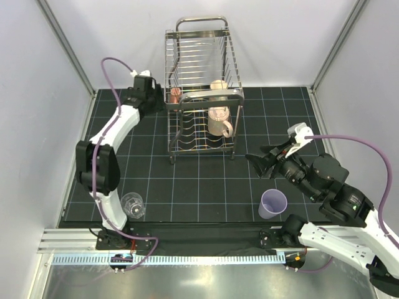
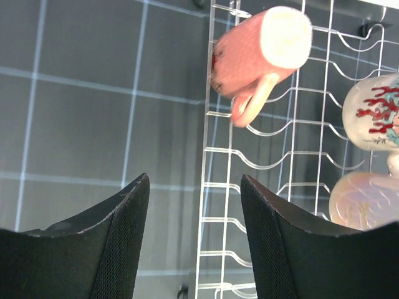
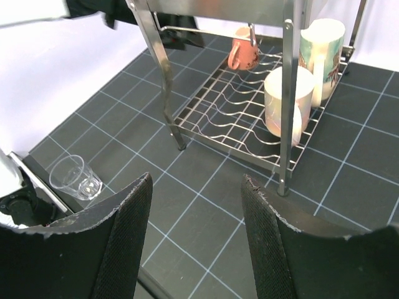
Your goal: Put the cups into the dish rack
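A: What sits closest to the lens?

B: The left gripper (image 2: 194, 184), at the bottom of its wrist view, jaws spread wide and empty. Above it, upper right, a pink mug (image 2: 259, 53) stands upside down on the dish rack (image 2: 215, 187) wires. In this view its long axis runs lower left to upper right, handle downward.

A: And overhead?

B: The right gripper (image 1: 257, 159), right of centre, is also parted and empty. A lavender tumbler (image 1: 272, 204) stands upright lower right, and a clear glass (image 1: 133, 205) stands upright lower left.
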{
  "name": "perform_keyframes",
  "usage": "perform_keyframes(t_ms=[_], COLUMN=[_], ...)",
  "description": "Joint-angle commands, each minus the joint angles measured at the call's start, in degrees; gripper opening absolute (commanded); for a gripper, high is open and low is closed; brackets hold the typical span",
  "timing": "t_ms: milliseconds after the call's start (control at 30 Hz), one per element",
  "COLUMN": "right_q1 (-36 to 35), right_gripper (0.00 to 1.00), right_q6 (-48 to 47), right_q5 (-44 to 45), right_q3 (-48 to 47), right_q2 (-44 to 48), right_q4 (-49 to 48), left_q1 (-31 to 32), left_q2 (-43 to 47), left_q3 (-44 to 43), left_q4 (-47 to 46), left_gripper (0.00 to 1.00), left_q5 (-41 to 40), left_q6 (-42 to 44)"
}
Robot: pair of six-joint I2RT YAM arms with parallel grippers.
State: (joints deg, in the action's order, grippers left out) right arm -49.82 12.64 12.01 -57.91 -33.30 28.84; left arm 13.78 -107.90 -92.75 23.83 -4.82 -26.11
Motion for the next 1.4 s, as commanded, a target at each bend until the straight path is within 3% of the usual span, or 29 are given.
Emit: perform_keyframes(t_ms=[0, 267, 467, 567, 767, 967, 1133, 1367], right_q1=[-0.36, -0.36, -0.27, -0.27, -0.27, -0.19, -0.19, -0.19], right_gripper=[0.61, 0.61, 0.61, 0.61, 0.61, 0.58, 0.53, 0.53], right_q6=[0.80, 6.59, 15.47, 18.36, 23.82, 33.22, 37.36, 37.63], right_q5=[1.35, 6.53, 13.82, 12.87, 8.21, 4.87, 1.35, 1.79], right_q3=[-1.50, -4.14, -11.69, -13.10, -7.05, 5.15, 10.18, 13.17], right_q2=[-0.89, -3.35, -12.22, -15.82, -16.80, -13.90, -12.32, -12.67], right_q4=[1.04, 7.98, 22.64, 30.28, 35.23, 35.76, 34.97, 35.50], left_q1=[-0.95, -1.74, -1.74, -1.65, -1.74, -1.74, -1.56, -1.12], left_q2=[4.88, 14.37, 26.41, 33.35, 44.78, 53.03, 56.91, 58.50], left_q3=[4.14, 16.54, 24.01, 27.08, 30.17, 31.93, 32.81, 33.33], left_q4=[0.06, 1.65, 5.60, 8.42, 14.48, 16.59, 16.16, 16.16], left_gripper=[0.59, 0.59, 0.62, 0.64, 0.66, 0.65, 0.64, 0.63], left_q5=[2.27, -0.27, -2.73, -4.32, 0.50, 7.97, 15.27, 16.60], left_q6=[-3.42, -8.95, -14.23, -16.07, -18.98, -21.35, -24.78, -25.22])
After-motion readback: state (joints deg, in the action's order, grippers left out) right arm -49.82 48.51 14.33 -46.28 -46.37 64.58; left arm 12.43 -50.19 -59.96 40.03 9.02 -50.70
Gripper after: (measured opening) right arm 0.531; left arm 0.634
